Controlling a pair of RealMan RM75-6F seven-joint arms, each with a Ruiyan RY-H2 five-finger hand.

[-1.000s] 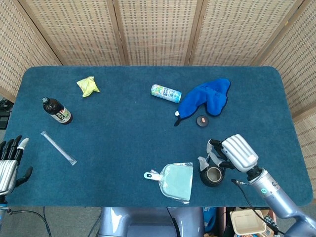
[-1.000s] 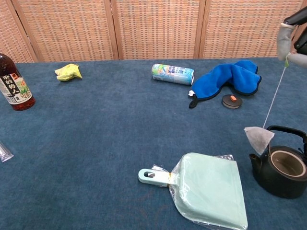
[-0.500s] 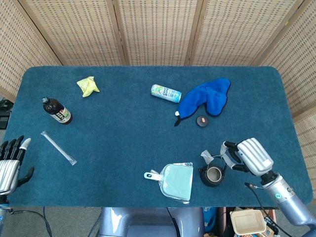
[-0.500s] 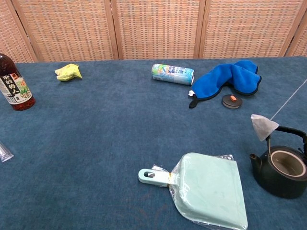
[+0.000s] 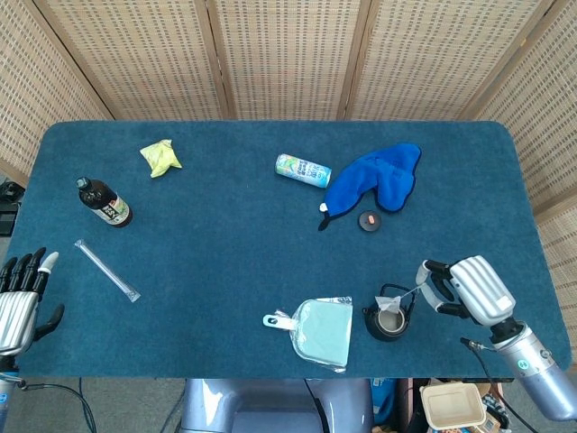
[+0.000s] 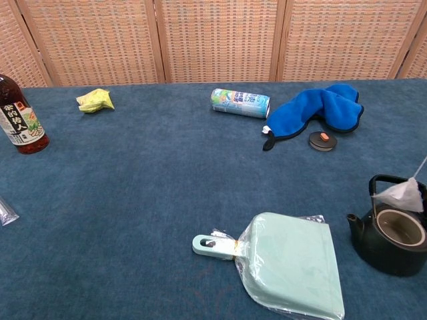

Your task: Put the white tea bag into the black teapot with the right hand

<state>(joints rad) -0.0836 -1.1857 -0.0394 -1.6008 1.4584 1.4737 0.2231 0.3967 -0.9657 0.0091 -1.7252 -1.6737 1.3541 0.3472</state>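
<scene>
Near the table's (image 5: 270,244) front edge toward its right corner, the right hand (image 5: 471,289) is pinching the string of the white tea bag (image 6: 402,197), dangling it just above the open black teapot (image 6: 392,240), while the left hand (image 5: 20,298) is hanging off the front left corner with fingers spread.

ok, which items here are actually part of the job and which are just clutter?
Job:
- right robot hand, holding the tea bag's string
- white tea bag, hanging over the pot
- black teapot

Clutter:
- dustpan
- blue cloth
- can
- sauce bottle
- yellow packet
</scene>
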